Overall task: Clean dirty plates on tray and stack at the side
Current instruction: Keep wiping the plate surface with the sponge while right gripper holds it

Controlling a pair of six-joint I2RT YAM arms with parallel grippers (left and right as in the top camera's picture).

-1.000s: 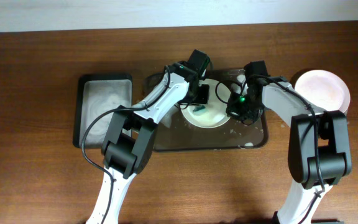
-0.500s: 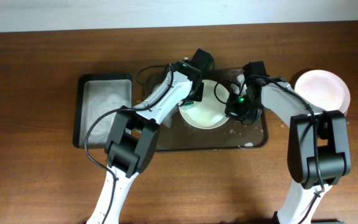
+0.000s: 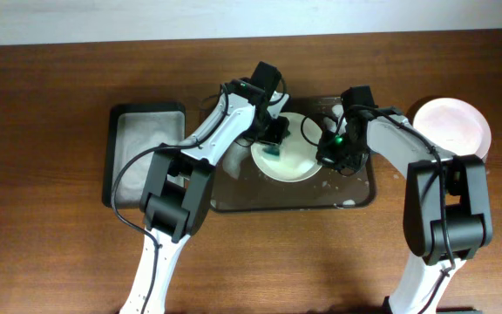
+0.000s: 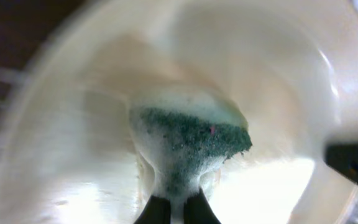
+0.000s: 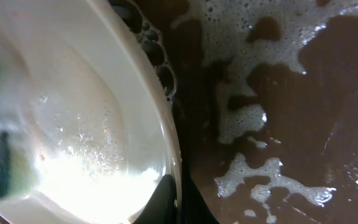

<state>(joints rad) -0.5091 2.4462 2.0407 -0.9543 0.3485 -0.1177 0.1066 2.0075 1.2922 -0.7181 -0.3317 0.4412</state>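
Watching my left claw point(image 4: 178, 213) grip the sponge point(image 4: 191, 134), my right claw point(image 5: 176, 202) pinching the plate point(image 3: 299, 161) rim on the foamy tray point(image 5: 291, 112). Tub point(image 3: 109, 157) just left of the tray, second plate point(image 3: 451, 125) at the wooden tabletop's right edge.

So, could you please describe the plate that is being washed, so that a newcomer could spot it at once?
Find the big dark foamy tray in the middle of the wooden table. Inside it lies one white plate. Unlike the pinkish plate on bare wood at the far right, it has a green sponge pressed on it.
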